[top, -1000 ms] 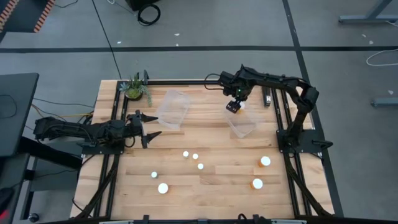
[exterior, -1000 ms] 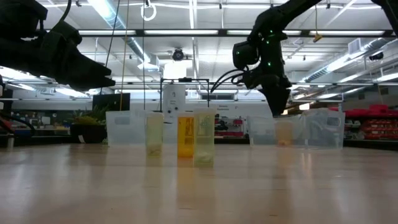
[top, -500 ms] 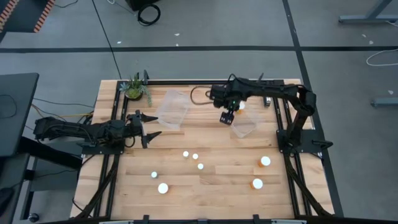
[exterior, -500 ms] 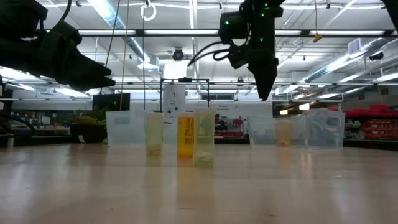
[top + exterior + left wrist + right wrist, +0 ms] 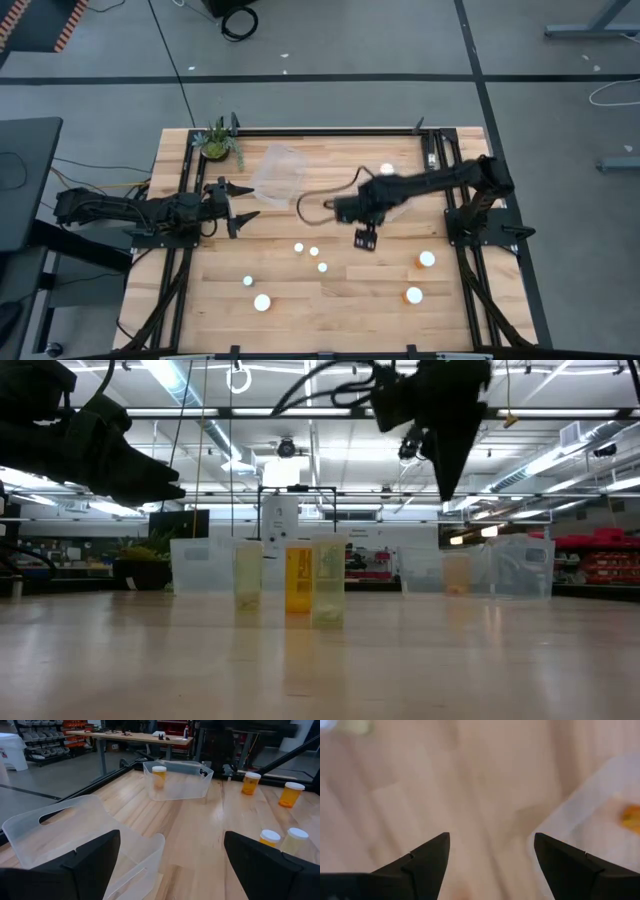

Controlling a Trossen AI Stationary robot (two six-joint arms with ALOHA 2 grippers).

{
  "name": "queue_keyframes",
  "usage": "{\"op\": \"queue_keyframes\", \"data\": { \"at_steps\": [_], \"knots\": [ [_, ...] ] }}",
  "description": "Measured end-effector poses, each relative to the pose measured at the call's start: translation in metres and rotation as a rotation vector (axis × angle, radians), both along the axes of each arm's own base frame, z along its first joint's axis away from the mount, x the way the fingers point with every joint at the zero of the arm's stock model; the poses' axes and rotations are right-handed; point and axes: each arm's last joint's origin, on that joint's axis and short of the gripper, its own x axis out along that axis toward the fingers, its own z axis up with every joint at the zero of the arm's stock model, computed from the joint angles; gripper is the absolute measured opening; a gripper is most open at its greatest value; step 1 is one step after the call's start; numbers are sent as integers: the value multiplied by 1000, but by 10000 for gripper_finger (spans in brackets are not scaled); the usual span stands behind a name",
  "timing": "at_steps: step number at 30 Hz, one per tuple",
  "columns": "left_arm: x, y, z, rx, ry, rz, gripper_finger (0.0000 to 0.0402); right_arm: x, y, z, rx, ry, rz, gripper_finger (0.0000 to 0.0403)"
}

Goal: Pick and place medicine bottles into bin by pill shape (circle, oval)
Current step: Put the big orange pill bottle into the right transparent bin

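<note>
Overhead, the right gripper (image 5: pixel 364 240) hangs above the middle of the pale, plank-grained wooden bench (image 5: pixel 330 310), its two dark wedge-shaped fingers spread wide with nothing between them. The left gripper (image 5: pixel 243 202) waits at the bench's left side, fingers likewise parted and empty, just beside a clear, thin-walled plastic bin (image 5: pixel 279 172) with a cut-out handle. A second clear rectangular bin (image 5: pixel 393 205), partly under the right arm, holds one orange translucent medicine bottle with a round white cap (image 5: pixel 387 170). The other white-capped medicine bottles (image 5: pixel 313 252) stand scattered on the bench's near half. A small green potted plant (image 5: pixel 216 143) occupies the far-left corner.
</note>
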Motion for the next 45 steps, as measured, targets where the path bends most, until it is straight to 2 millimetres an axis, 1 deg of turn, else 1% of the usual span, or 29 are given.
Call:
{"op": "queue_keyframes", "data": {
  "at_steps": [4, 8, 11, 15, 21, 24, 32, 36, 39, 42, 45],
  "knots": [
    [0, 0, 0, 0, 0, 0, 369, -8, 37, -4, 4, 15, 3, 298],
    [0, 0, 0, 0, 0, 0, 369, -20, 66, -9, -2, 42, 4, 298],
    [0, 0, 0, 0, 0, 0, 369, -29, 81, -11, -13, 71, 4, 298],
    [0, 0, 0, 0, 0, 0, 369, -41, 91, -16, -42, 132, -13, 298],
    [0, 0, 0, 0, 0, 1, 369, -56, 92, -31, -68, 218, -35, 298],
    [0, 0, 0, 0, 0, 0, 369, -69, 88, -36, -61, 228, -59, 298],
    [0, 0, 0, 0, 1, 0, 369, -111, 68, -40, -11, 80, -208, 298],
    [0, 0, 0, 0, 0, 0, 369, -131, 62, -50, 5, 46, -274, 299],
    [0, 0, 0, 0, 0, 0, 369, -144, 60, -60, -9, 71, -289, 303],
    [0, 0, 0, 0, 0, 1, 369, -149, 59, -66, -18, 88, -305, 311],
    [0, 0, 0, 0, 0, 0, 369, -150, 59, -68, -5, 113, -310, 318]
  ]
}}
